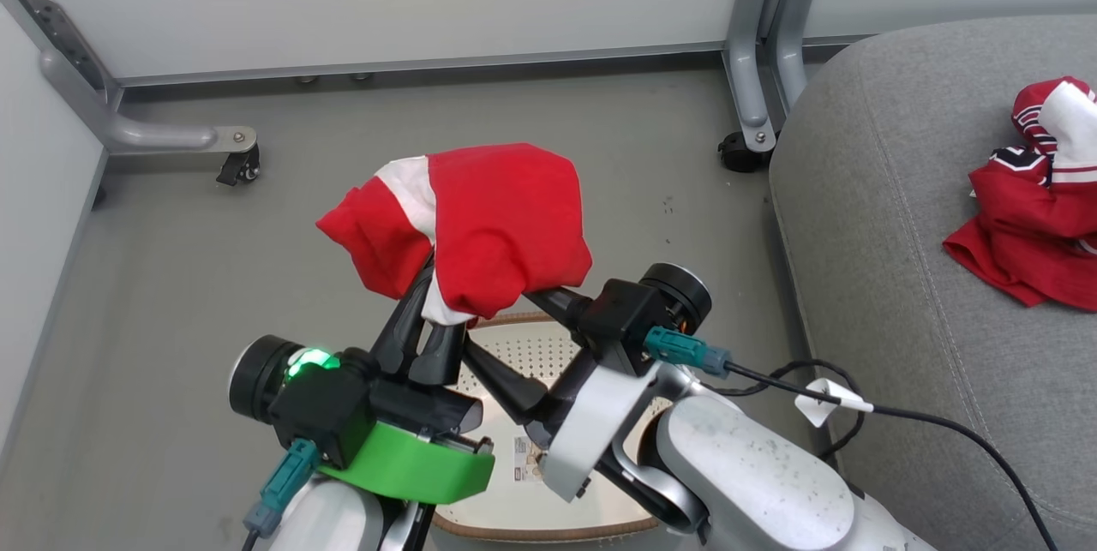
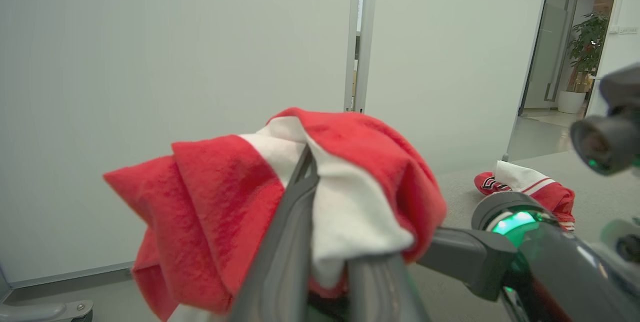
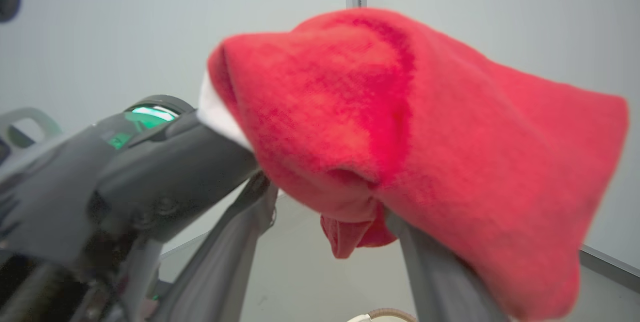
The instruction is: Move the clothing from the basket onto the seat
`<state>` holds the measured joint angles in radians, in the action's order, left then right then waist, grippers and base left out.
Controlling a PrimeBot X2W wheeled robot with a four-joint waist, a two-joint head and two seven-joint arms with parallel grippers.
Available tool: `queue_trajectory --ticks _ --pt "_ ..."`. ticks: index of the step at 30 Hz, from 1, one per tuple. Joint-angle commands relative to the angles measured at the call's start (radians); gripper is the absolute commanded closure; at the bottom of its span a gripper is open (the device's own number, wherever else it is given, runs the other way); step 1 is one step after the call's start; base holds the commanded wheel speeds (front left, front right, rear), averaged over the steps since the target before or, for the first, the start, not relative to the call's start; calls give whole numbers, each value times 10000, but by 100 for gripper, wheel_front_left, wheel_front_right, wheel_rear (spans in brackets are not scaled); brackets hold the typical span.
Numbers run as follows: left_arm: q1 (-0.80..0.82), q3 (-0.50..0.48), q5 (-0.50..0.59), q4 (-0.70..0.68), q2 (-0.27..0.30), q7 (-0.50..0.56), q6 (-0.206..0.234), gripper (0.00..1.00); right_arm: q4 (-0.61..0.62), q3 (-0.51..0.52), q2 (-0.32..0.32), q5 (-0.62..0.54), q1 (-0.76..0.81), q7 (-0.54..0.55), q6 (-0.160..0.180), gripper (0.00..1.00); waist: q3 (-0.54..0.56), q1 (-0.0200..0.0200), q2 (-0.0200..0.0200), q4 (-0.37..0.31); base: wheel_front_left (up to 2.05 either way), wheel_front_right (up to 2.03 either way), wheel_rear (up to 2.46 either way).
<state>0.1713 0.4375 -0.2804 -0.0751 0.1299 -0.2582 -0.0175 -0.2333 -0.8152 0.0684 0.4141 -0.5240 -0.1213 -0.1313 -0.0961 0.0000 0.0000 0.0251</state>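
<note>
Handing over is the step in hand: the left gripper [image 1: 428, 321] pinches the red garment [image 1: 497, 217], raised above the basket [image 1: 548, 531], while the right gripper [image 1: 506, 324] stands spread, cloth draped over one finger. The other garment [image 1: 1037, 217] lies on the seat [image 1: 891, 234]; next, I judge, comes the right gripper's closing before the left lets go

I see a white panel on the soft red fabric garment [image 1: 506, 225]. The second soft garment [image 1: 1041, 200] is red too, with white panels, red-and-white striped trim and a dark patterned patch, against the grey woven sofa cushion [image 1: 874, 191]. The perforated plastic basket [image 1: 523, 350] is cream-white with a brown rim. My left wrist's plastic collar [image 1: 411, 470] is bright green.
</note>
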Motion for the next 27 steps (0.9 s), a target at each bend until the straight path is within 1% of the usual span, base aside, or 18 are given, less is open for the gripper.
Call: queue_trajectory --ticks 1,11,23,24,26,27 --pt "135 14 26 10 -21 -66 -15 100 -113 -69 -59 103 -220 -113 10 100 -5 0 0 7 0 0 0" --pt "154 -19 -30 11 -24 -64 22 100 -660 -423 -90 435 -578 -461 10 100 -47 0 0 -41 0 0 0" --pt "161 -17 -15 109 6 -74 73 100 -855 -530 4 527 -690 -589 12 100 -58 0 0 -36 0 0 0" --pt "166 -44 3 134 0 -75 114 63 -858 -521 20 517 -712 -591 12 100 -64 0 0 -31 0 0 0" --pt "161 -58 21 158 -4 -75 180 0 -875 -498 60 486 -759 -604 12 100 -70 0 0 -21 0 0 0" --pt "157 -64 31 147 4 -73 194 0 -881 -487 72 481 -777 -611 10 100 -75 0 0 -16 0 0 0"
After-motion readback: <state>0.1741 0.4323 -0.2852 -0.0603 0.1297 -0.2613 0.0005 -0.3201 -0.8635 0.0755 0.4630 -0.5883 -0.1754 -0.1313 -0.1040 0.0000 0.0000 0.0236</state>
